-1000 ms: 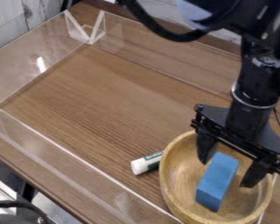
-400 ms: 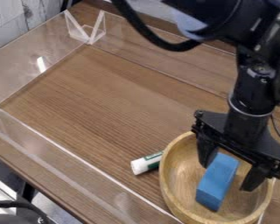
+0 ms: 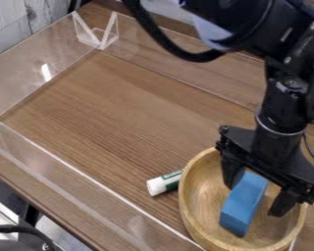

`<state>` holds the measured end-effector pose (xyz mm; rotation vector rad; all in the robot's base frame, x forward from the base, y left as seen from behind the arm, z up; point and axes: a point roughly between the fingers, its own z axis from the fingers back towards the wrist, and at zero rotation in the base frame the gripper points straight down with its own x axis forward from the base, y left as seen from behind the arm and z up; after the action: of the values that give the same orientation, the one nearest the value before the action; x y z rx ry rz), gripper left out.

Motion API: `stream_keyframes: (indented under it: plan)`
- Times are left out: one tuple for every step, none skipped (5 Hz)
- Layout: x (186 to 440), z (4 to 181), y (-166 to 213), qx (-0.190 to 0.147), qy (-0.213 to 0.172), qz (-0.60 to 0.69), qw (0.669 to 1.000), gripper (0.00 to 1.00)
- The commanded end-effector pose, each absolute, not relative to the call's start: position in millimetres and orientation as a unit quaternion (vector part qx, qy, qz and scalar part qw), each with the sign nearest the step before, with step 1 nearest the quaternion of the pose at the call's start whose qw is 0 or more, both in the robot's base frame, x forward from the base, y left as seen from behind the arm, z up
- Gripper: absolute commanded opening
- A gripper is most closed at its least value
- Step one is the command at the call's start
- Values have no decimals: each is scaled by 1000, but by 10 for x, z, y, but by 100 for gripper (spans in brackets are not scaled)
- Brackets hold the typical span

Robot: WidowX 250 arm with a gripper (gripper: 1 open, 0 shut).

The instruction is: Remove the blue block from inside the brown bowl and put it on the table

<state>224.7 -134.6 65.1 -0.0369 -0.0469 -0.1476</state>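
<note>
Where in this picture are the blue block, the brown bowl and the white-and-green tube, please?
blue block (image 3: 245, 205): camera view, on its broad front face.
brown bowl (image 3: 195, 199): camera view, on its left rim.
white-and-green tube (image 3: 165, 181): camera view, on the middle of its body.

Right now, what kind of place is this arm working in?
Probably a lab test bench: a wood-grain table fenced by clear acrylic walls, with only a bowl, block and tube.

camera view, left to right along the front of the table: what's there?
Clear wall → white-and-green tube → bowl, with the blue block inside it under the open gripper.
</note>
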Motion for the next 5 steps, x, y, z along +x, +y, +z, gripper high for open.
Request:
stream_keyframes:
  plan:
    - [2295,729,-1363,-24,-43,-80,996,100]
    - [2310,730,-1350,-24,-47,-83,995,100]
    - [2321,734,-1341,-24,-50,-85,995,100]
    - [2331,736,-1331,-24,-52,-88,994,100]
    - [2338,737,-1325,-24,-54,-90,994,100]
